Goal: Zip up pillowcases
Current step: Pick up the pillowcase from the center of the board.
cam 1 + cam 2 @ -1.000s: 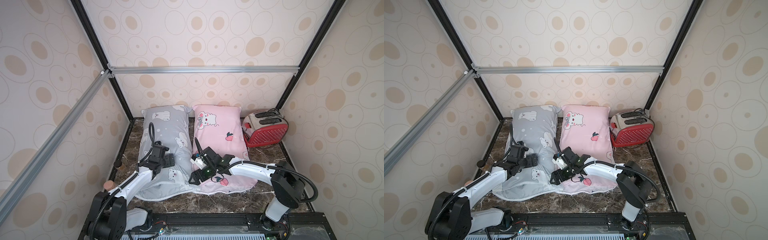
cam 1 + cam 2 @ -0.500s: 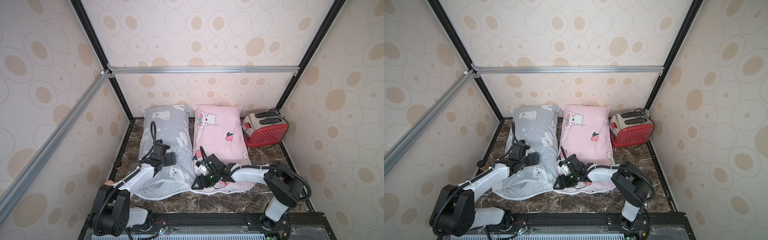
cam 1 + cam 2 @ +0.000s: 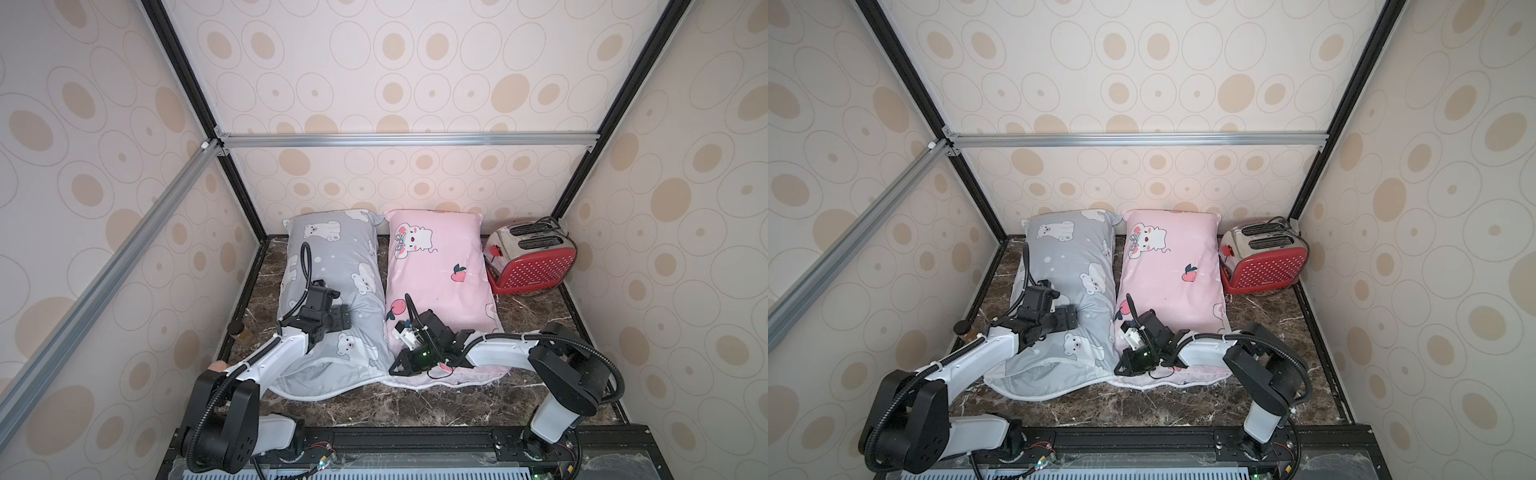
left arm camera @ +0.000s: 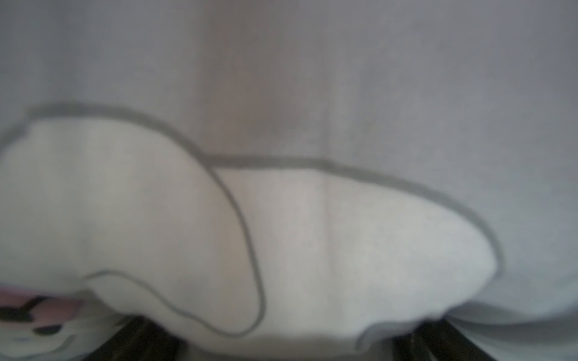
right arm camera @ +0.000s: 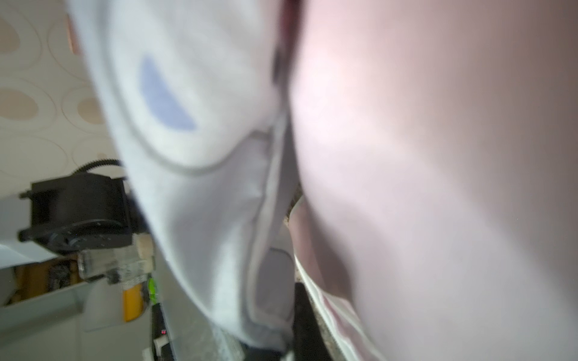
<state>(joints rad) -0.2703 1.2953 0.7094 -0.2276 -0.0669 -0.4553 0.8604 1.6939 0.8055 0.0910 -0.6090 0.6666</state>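
two robot arms at work over a pair of stuffed pillowcases lying side by side on a dark marble surface (image 3: 415, 403). the left hand (image 3: 340, 319) lies flat on top of the grey pillowcase (image 3: 332, 257), jaws spread wide, nothing between them but the cloth underneath. in the left wrist view its fingers (image 4: 140, 339) show as two dark tips set well apart, w/ a blurred white bear print right in front of them. the right hand (image 3: 400, 366) sits low at the near corner of the pink pillowcase (image 3: 436, 270), right where the two cases touch, jaws closed. whether it pinches a zip pull or only fabric can't be told: the tips are hidden in both top views and the right wrist view is blurred. that view shows grey cloth on one side and pink on the other, both v. close to the lens. well beyond the right hand, twd the back wall, a red toaster (image 3: 532, 266) stands just beside the pink pillowcase's far end.
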